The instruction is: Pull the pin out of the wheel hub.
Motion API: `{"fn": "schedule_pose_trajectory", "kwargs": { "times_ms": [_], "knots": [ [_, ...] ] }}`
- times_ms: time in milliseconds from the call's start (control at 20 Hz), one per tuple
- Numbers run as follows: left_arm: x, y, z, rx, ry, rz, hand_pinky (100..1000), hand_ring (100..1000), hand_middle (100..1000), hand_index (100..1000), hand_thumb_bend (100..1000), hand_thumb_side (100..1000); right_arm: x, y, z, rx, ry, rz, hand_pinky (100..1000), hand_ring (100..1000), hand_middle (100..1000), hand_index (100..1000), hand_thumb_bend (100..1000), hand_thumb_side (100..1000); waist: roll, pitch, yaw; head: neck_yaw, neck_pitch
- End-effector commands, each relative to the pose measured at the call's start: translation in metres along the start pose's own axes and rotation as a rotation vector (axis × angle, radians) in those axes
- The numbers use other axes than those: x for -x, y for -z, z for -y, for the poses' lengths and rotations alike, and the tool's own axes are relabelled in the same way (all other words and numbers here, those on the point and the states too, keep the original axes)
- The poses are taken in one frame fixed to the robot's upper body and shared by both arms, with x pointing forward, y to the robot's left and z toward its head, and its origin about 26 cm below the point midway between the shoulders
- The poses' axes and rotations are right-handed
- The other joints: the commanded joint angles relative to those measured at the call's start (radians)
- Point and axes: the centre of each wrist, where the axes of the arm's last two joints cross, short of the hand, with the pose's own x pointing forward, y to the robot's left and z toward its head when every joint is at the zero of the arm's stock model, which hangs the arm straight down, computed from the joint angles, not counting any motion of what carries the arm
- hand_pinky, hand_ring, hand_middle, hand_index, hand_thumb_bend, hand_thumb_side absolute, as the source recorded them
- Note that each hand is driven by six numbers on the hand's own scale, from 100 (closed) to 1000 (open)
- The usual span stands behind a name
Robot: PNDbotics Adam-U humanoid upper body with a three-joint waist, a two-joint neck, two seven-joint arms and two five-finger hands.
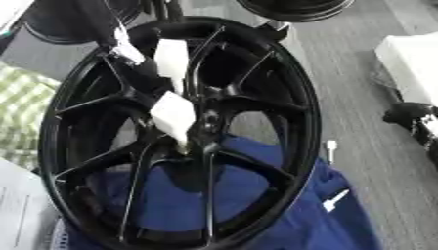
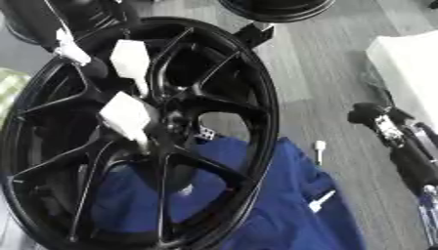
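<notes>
A black multi-spoke wheel (image 1: pixel 282 78) lies tilted over a blue cloth (image 1: pixel 299 215) and fills most of both views. My left hand (image 1: pixel 174 116) comes in from the upper left, black with white pads, and lies across the spokes. One white-padded finger (image 2: pixel 126 117) points down beside the hub centre (image 1: pixel 204 128). I cannot make out a pin in the hub; the hand covers that spot. My right hand (image 2: pixel 369 114) shows as a dark shape low at the right edge, away from the wheel.
A small white pin-like piece (image 1: pixel 331 145) lies on the grey surface right of the rim. Another white piece (image 1: pixel 335 200) rests on the cloth. A second black wheel (image 1: pixel 295 9) sits at the top. A white box (image 1: pixel 415 58) stands at right, and papers (image 1: pixel 21 210) lie at lower left.
</notes>
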Motion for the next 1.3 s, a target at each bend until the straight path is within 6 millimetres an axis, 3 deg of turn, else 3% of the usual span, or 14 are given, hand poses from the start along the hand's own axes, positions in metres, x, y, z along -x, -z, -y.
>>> {"fn": "schedule_pose_trajectory", "kwargs": {
  "times_ms": [50, 600, 1000, 1300],
  "knots": [
    [0.002, -0.006, -0.01, -0.008, 0.036, -0.015, 830, 830, 825, 887, 607, 456, -0.004, 0.001, 0.002, -0.002, -0.016, 0.006, 1000, 811, 702, 775, 100, 741, -0.005, -0.023, -0.002, 0.007, -0.012],
    [0.01, 0.005, -0.003, 0.016, 0.046, -0.028, 822, 820, 796, 883, 621, 388, -0.002, 0.002, 0.001, -0.001, -0.016, 0.001, 1000, 812, 701, 775, 100, 749, -0.003, -0.017, -0.01, 0.023, -0.011],
    [0.015, 0.011, 0.003, 0.021, 0.022, -0.007, 802, 786, 748, 842, 568, 355, 0.0, 0.001, -0.001, -0.001, -0.014, -0.007, 1000, 812, 701, 775, 100, 756, -0.003, -0.015, -0.014, 0.03, -0.008],
    [0.015, 0.016, 0.007, 0.032, 0.016, 0.006, 772, 723, 638, 763, 521, 282, 0.0, 0.002, -0.001, -0.002, -0.012, -0.006, 1000, 812, 701, 775, 100, 759, -0.002, -0.014, -0.017, 0.034, -0.007]
  ]
}}
